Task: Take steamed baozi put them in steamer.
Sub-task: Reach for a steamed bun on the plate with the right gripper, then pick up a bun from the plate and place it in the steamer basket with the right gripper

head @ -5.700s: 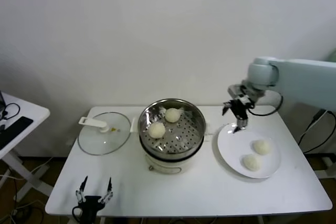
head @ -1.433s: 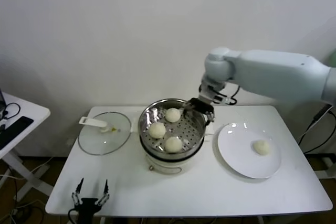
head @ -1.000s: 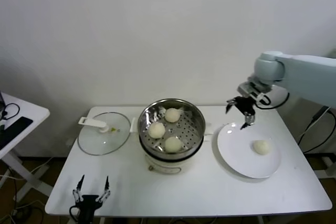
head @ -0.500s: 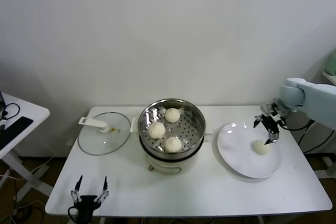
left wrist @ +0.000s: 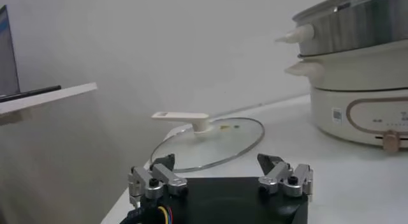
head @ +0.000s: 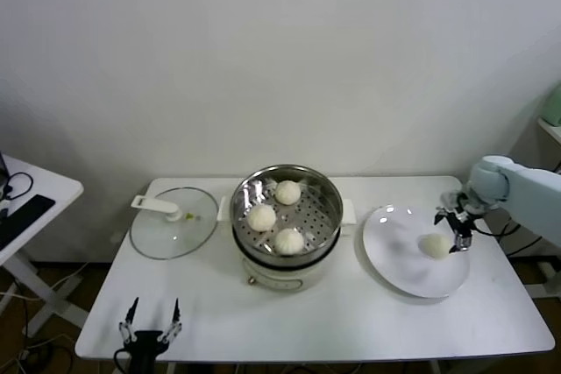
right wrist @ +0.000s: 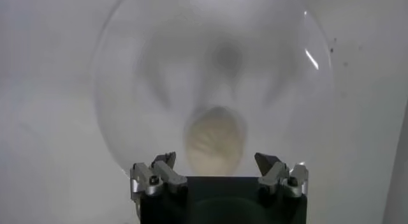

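1 steamed baozi [head: 436, 245] lies just right of the plate's [head: 394, 260] centre, between the spread right gripper's [head: 453, 232] fingers; left gripper [head: 149, 332] idles spread at the table's [head: 333, 321] 7 o'clock corner.

A white counter [head: 351, 321] stood in front of a plain white wall [head: 263, 50]. A round glass lid [head: 171, 225] lay flat on the counter, near its left end. The lid had a white handle [head: 156, 206] that stuck out to the left. A flat white plate [head: 399, 264] sat on the right part of the counter. Off to the left was a small white side table [head: 39, 194], apart from the counter. Something dark [head: 22, 216] lay on the side table.
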### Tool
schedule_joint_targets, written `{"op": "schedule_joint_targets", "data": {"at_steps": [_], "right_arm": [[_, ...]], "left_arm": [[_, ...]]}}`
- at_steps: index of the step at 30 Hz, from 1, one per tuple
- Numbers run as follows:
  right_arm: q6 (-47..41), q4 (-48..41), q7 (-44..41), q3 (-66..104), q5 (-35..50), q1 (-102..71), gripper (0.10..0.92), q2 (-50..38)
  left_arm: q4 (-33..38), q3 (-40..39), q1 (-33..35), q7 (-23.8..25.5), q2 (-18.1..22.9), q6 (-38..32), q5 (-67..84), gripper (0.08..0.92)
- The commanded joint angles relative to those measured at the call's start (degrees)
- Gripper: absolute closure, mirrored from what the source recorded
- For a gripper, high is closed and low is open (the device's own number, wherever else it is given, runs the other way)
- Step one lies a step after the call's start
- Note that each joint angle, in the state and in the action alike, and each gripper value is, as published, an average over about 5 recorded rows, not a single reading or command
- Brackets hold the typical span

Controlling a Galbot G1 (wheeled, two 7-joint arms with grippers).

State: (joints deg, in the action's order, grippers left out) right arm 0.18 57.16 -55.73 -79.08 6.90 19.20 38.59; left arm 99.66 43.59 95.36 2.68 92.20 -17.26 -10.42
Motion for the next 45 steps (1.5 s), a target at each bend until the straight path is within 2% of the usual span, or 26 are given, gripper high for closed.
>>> {"op": "schedule_joint_targets", "data": {"at_steps": [1,12,20,25,30,35,40,45], "right_arm": [[-0.4,-5.3,1.3,8.5,-3.3,-8.5,0.203,1.3],[-0.1,-8.7,1.5,10.6,-4.7,-9.4,0.221,4.1],[-0.2,-8.3,0.0,10.3,-3.4,-8.7,0.402,4.3],[-0.3,-5.3,-1.6,5.4,-0.1,-2.7,0.422,3.0],[-1.2,4.0,-2.7,-10.8,10.7,15.7,0.419,1.7],[-2.1,11.9,-3.9,-23.7,21.1,33.2,0.409,4.2],[-4.6,18.4,-4.2,-28.1,28.7,44.7,0.406,8.4],[-9.5,25.1,-2.6,-26.5,36.8,48.1,0.406,12.1]], "left_arm": [[-0.1,0.1,0.3,0.0,0.2,0.0,-0.1,0.177],[-0.1,0.0,0.5,0.0,0.2,-0.2,-1.0,0.177],[-0.1,0.2,0.4,0.0,0.1,-0.2,-1.0,0.177],[0.1,0.3,0.4,0.0,0.1,-0.2,-1.0,0.177],[0.3,0.3,0.5,0.0,-0.1,0.0,-1.0,0.177],[0.8,0.2,0.6,0.0,-0.3,0.1,-0.8,0.177],[1.2,0.0,0.9,0.0,-0.5,0.1,-0.8,0.177],[2.0,-0.2,1.1,0.0,-0.4,0.2,-0.7,0.177]]}}
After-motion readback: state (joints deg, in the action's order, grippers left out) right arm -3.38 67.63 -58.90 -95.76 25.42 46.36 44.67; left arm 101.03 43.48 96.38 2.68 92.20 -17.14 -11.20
